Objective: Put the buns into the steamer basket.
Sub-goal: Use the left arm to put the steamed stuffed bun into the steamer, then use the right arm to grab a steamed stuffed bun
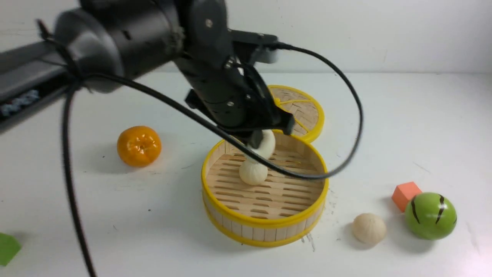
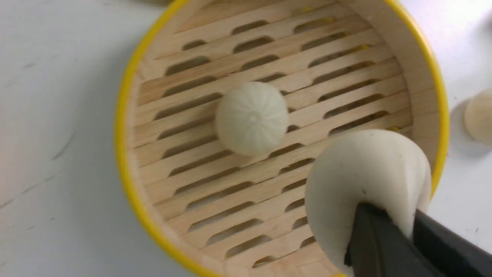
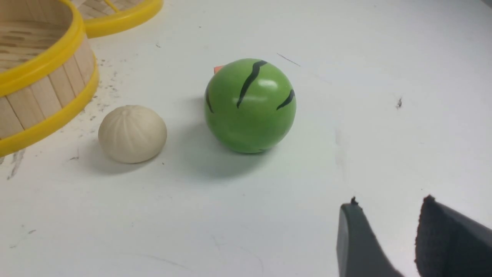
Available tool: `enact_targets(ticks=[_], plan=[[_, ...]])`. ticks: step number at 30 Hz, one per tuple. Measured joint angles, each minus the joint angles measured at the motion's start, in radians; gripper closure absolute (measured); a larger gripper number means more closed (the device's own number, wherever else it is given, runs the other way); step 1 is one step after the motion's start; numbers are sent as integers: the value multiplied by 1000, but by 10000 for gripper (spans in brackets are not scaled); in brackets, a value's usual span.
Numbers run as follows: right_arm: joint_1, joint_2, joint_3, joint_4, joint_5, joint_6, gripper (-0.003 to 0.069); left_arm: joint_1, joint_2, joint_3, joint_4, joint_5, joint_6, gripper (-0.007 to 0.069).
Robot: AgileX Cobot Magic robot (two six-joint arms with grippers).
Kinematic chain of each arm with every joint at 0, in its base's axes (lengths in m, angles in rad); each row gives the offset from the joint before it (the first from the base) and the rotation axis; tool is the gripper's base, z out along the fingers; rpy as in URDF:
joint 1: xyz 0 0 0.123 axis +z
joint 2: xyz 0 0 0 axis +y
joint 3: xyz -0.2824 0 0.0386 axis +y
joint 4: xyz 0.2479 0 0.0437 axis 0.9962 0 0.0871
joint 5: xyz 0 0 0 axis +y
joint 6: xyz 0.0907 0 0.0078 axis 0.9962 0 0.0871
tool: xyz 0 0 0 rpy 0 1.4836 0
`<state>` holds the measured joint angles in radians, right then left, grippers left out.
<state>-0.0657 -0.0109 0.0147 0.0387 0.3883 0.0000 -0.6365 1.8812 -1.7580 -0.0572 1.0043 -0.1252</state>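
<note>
Left tool (image 2: 399,225) clamped on bun (image 2: 365,173) above steamer basket (image 1: 265,225); second bun (image 1: 253,172) lies inside; right tool (image 3: 389,206) slightly parted, empty.

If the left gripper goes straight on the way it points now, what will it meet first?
Probably the steamer basket floor near its wall: the left gripper grips the held bun above it, apart from the resting bun. Height unclear.

1. White table (image 1: 403,127), scuffed with small dark marks.
2. Near the middle, steamer basket (image 1: 265,223), upright.
3. Just behind it, flat woven lid (image 1: 307,111) with yellow rim.
4. Well apart on the left, glossy orange (image 1: 139,146).
5. Near the basket's right, one bun (image 1: 369,228); beside that, green striped ball (image 1: 430,216), orange-red block (image 1: 405,194) just behind.
6. At the near left edge, green piece (image 1: 7,248), partly out of view.
</note>
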Motion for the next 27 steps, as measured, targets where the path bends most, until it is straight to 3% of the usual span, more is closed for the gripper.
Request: enact_targets(ticks=[5, 9, 12, 14, 16, 19, 27], plan=[[0, 0, 0, 0, 0, 0, 419, -50, 133, -60, 10, 20, 0, 609], [0, 0, 0, 0, 0, 0, 419, -57, 209, -88, 22, 69, -10, 543], [0, 0, 0, 0, 0, 0, 419, -57, 244, -99, 57, 124, -23, 426], [0, 0, 0, 0, 0, 0, 419, -57, 250, -99, 68, 137, -25, 389], [0, 0, 0, 0, 0, 0, 419, -57, 257, -99, 80, 150, -27, 284], [0, 0, 0, 0, 0, 0, 419, -57, 255, -112, 82, 161, -27, 213], [0, 0, 0, 0, 0, 0, 419, -57, 231, -218, 89, 217, -29, 158]])
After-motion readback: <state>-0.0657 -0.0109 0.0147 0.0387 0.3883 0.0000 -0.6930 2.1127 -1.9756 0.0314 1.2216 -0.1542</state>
